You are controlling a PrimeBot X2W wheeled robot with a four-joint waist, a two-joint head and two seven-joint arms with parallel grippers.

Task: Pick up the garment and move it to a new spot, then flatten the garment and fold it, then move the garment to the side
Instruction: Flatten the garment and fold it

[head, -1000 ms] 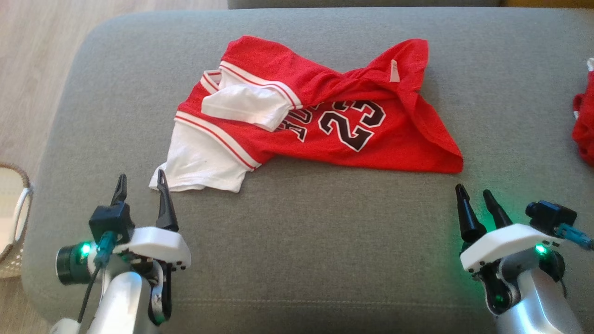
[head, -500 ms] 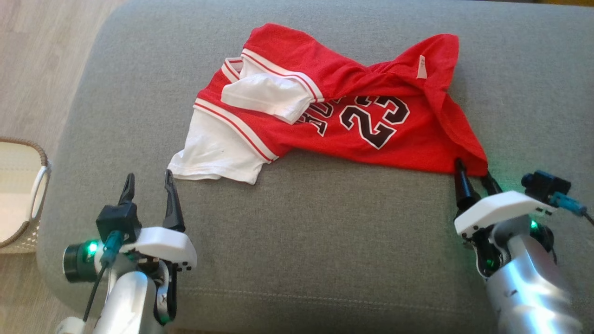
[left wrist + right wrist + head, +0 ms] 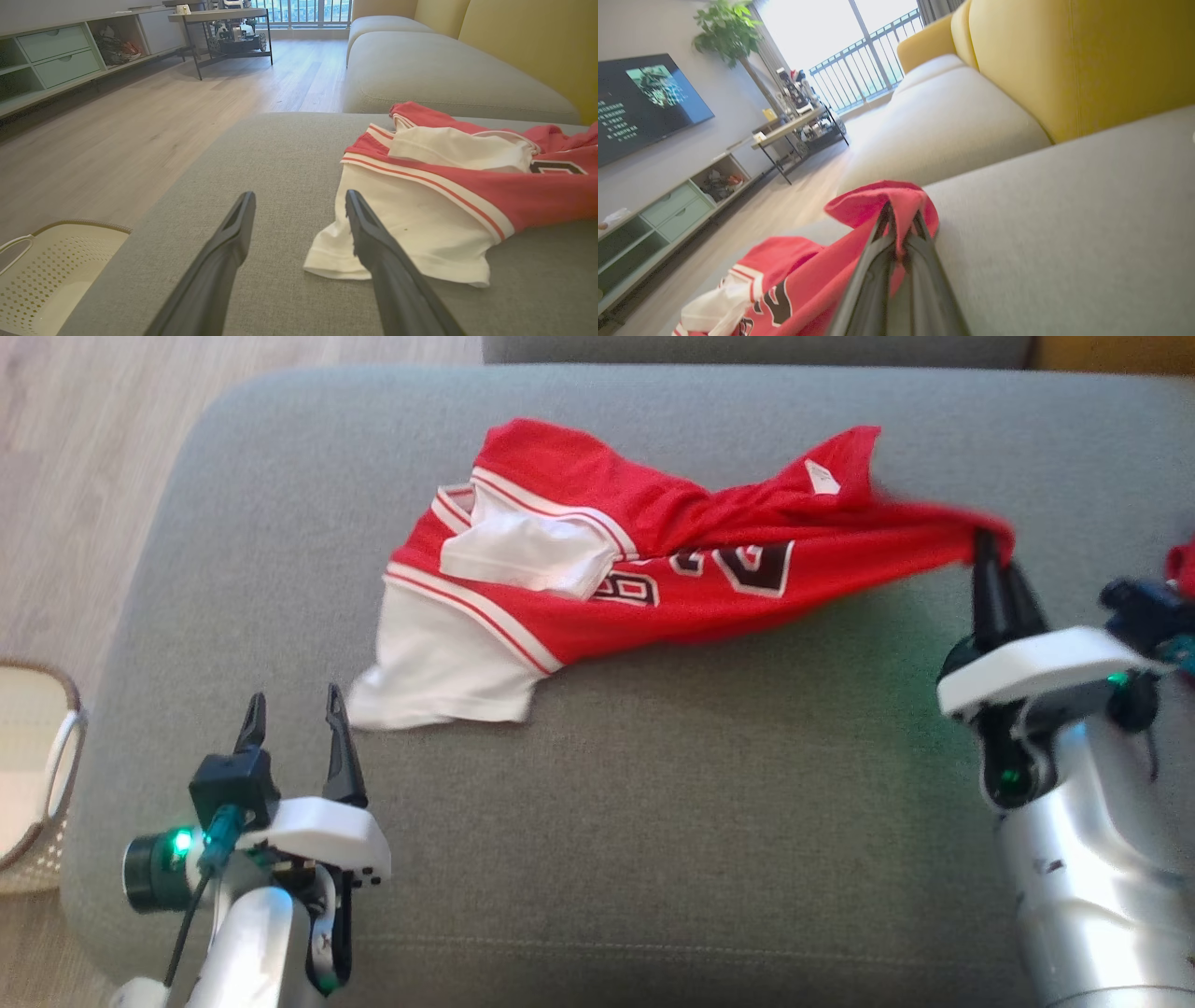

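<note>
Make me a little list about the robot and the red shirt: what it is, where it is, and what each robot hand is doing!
garment: red jersey with white sleeves, crumpled
where: on the grey cushion
right gripper: shut on the jersey's red corner, fabric stretched toward it
left gripper: open, holding nothing, near a white sleeve
at the side: pale basket on the floor
</note>
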